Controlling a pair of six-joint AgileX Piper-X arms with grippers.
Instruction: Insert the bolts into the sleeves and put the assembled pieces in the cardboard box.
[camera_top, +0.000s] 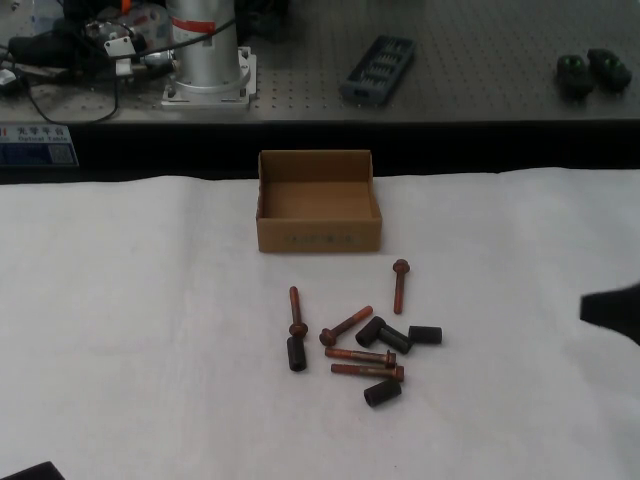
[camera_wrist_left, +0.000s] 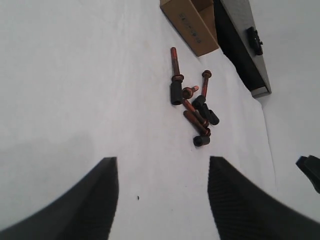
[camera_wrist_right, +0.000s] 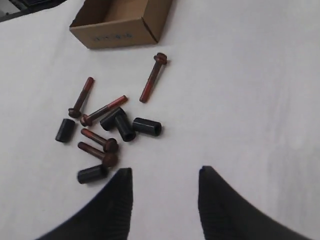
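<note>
Several rusty red bolts (camera_top: 399, 285) and several black sleeves (camera_top: 297, 353) lie loose in a small heap on the white cloth, none of them joined. Behind the heap stands the open cardboard box (camera_top: 320, 238), with nothing visible inside. My left gripper (camera_wrist_left: 162, 200) is open and holds nothing, well short of the heap; a bolt (camera_wrist_left: 174, 64) and a sleeve (camera_wrist_left: 175, 93) lie ahead of it, the box (camera_wrist_left: 187, 27) beyond. My right gripper (camera_wrist_right: 165, 200) is open too, well to the right of the heap, with one sleeve (camera_wrist_right: 147, 127) ahead and the box (camera_wrist_right: 107, 36) farther off.
A white cloth (camera_top: 120, 300) covers the table. Dark parts of the arms show at the right edge (camera_top: 612, 310) and the bottom left corner (camera_top: 30, 470). On the rear bench stand a metal column (camera_top: 205, 50), a dark tray (camera_top: 378, 65) and cables.
</note>
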